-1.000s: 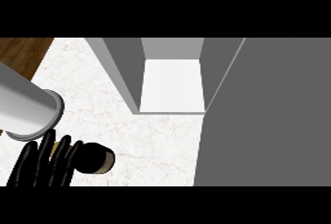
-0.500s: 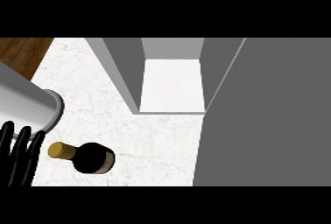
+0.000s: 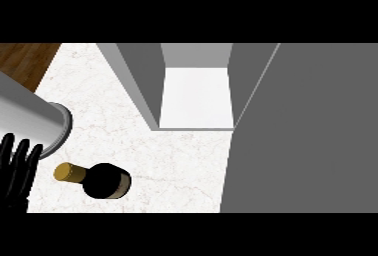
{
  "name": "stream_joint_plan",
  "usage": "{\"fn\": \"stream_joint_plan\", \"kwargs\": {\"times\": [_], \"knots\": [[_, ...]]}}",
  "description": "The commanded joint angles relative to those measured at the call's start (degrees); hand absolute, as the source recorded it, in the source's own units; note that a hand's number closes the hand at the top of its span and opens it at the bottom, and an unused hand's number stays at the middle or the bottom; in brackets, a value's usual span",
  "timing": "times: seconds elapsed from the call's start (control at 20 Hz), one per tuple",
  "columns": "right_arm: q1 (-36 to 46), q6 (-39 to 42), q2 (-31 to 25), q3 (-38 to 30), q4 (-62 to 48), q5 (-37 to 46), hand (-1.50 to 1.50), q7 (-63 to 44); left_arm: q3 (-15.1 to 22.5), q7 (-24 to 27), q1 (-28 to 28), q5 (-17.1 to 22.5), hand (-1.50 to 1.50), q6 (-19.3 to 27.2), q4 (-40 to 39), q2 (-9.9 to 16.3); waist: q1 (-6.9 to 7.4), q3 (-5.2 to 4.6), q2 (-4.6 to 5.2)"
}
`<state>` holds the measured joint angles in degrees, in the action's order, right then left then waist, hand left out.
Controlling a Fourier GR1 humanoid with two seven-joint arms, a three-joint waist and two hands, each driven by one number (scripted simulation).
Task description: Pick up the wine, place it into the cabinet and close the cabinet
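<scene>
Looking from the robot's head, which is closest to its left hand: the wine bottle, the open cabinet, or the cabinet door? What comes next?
From the left hand:
1. Wine bottle, just right of it on the counter.
2. Cabinet opening, up and right.
3. Cabinet door, far right.

The cabinet [image 3: 196, 95] stands open at the far middle of the bench [image 3: 177, 150], its white floor bare and its mouth unobstructed from the near side. Its grey left wall [image 3: 136, 82] bounds the opening on one side; the wide grey door panel [image 3: 310, 130] bounds it on the right and blocks all passage across the right half of the view. The wine bottle [image 3: 100, 179] stands on the bench near the lower left, well apart from the cabinet mouth, with bare marble between them. The left robot hand [image 3: 16, 172] and a grey cylinder [image 3: 29, 122] occupy the left edge, just beside the bottle.
</scene>
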<state>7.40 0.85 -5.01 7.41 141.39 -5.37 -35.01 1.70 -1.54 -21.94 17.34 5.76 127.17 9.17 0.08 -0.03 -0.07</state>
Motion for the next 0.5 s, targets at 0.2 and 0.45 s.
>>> {"fn": "stream_joint_plan", "kwargs": {"times": [0.2, 0.45], "knots": [[-1.9, -0.7, 1.5, 3.2, 5.1, 1.7, -1.50, -1.9, -6.4, 4.4, 4.3, 2.4, -1.50, -6.3, -13.6, 1.2, -0.12, 0.00, 0.02], [-3.5, 1.2, 1.7, 1.1, 2.7, -1.1, -1.50, 1.7, -6.2, 9.8, 4.8, 1.5, -1.50, -10.4, -25.1, -0.1, -0.17, 0.01, 0.06]]}}
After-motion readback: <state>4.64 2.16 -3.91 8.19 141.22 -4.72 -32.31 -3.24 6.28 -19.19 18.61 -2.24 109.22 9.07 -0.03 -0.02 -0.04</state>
